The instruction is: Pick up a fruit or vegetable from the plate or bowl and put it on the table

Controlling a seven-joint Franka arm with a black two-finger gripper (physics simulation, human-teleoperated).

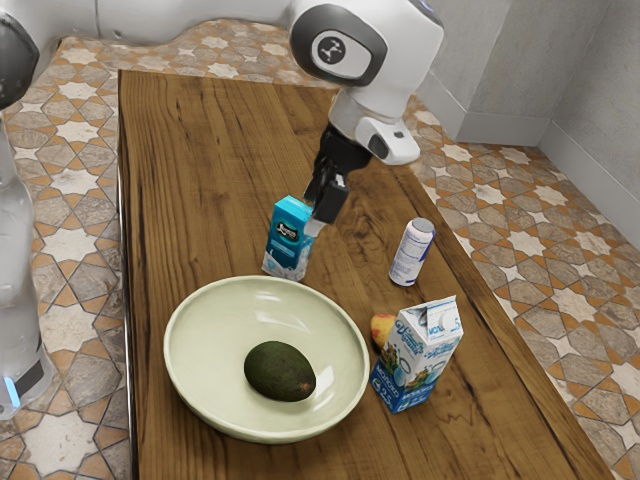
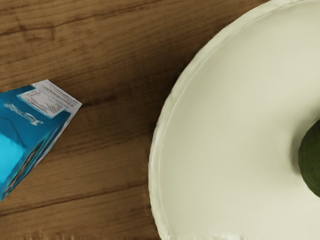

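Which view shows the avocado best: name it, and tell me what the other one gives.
The exterior view: it shows the avocado uncut by the frame, lying in the pale green bowl, with its brownish tip visible. The wrist view catches part of its dark green side, the rest cut off at the picture's edge.

the table (image 1: 200,150) looks like wood, grained and faintly shiny, and the bowl (image 1: 215,340) is smooth and glossy, like glazed ceramic. the avocado (image 1: 278,370) has a rough, mostly matt skin, while the blue carton (image 1: 287,240) and the white-topped carton (image 1: 415,355) look like smooth coated paper, and the can (image 1: 411,253) like painted metal
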